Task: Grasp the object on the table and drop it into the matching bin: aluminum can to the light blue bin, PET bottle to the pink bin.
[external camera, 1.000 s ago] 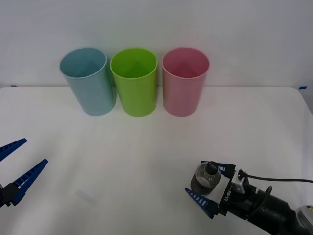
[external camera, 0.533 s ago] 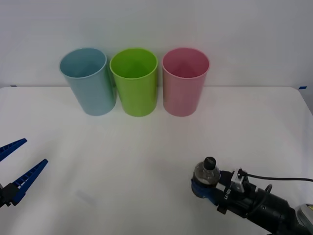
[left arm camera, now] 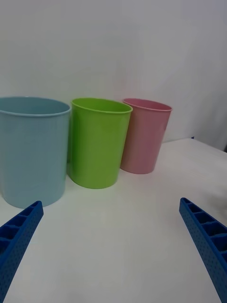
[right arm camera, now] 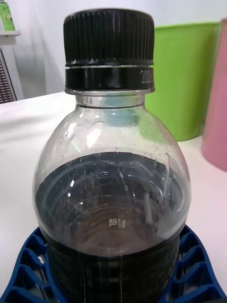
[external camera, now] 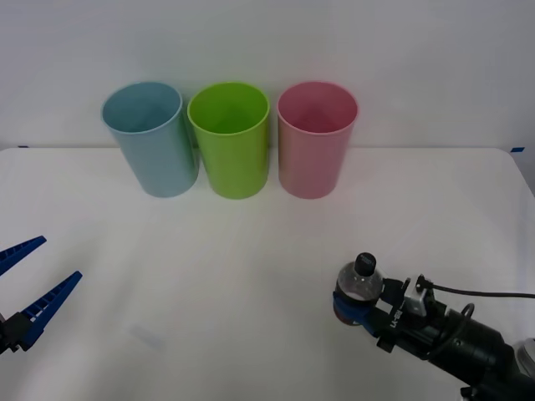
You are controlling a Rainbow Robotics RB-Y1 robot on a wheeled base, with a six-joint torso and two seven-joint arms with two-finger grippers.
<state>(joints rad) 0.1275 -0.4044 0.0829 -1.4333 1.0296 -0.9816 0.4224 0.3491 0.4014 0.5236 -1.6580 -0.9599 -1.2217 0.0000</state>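
Right gripper (external camera: 355, 307) is clamped on the small clear plastic bottle w/ black cap (external camera: 360, 284), upright near the white table's (external camera: 251, 251) front right, tall pink plastic bin (external camera: 317, 138) straight ahead & well apart, left gripper (external camera: 25, 288) idle, splayed wide.

upright pet bottle (external camera: 359, 291), black cap, dark brown liquid, near table (external camera: 251, 251) front; pink bin (external camera: 316, 138) far behind it.

PET bottle (right arm camera: 111, 189): small embossed mark on clear wall just above dark liquid line, reads roughly "HS" plus tinier characters beside it, too small to tell. Black cap (right arm camera: 109, 42): faint embossed characters on lower ring, right of bottle's centre, not legible. No other readable text, label or number anywhere, except partly readable white characters on right gripper's mount.
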